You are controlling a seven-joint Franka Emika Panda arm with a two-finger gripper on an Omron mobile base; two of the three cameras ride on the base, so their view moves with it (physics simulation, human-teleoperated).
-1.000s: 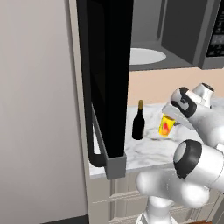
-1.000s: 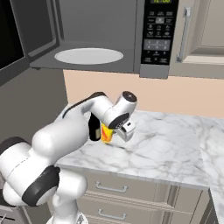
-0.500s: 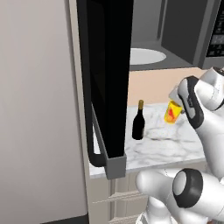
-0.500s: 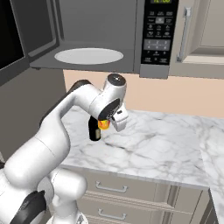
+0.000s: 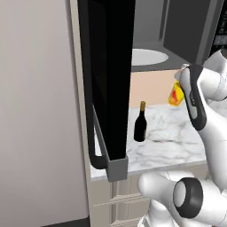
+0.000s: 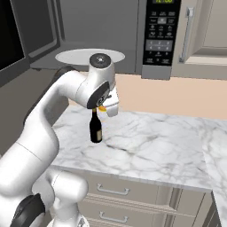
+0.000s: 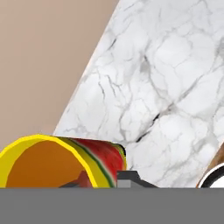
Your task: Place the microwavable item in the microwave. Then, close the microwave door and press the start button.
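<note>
Yellow, with a red-orange patch on its side, the cup (image 5: 176, 94) hangs in my gripper (image 7: 109, 177), lifted clear of the marbled desk (image 6: 150, 146) and just below the open mouth of the microwave (image 6: 102, 33). From the left base camera I see it tucked against my hand, tilted, in front of the peach wall. In the hand camera its open rim (image 7: 48, 157) faces the lens, lying over on its side, with the desk far beneath. My jaws are drawn in narrow and pinch the cup's wall near the rim; one dark fingertip (image 7: 127, 178) shows right against it.

I judge the cup light and thin-walled, probably stiff enough to hold shape but easy to crush or let pivot if squeezed at one edge only. Its surface looks smooth, so it may slip round in a tilted grip. A hold lower on the body, across the full width, would be steadier than the lip, but I cannot tell how deep my fingers sit.

The white turntable (image 5: 148, 56) lies above and behind the cup, bare. The microwave door (image 5: 106, 84) stands swung wide to the left, its bar handle (image 5: 98, 142) hanging outward. The wine bottle (image 6: 95, 126) stands upright on the desk, below my wrist and well apart from the cup.
</note>
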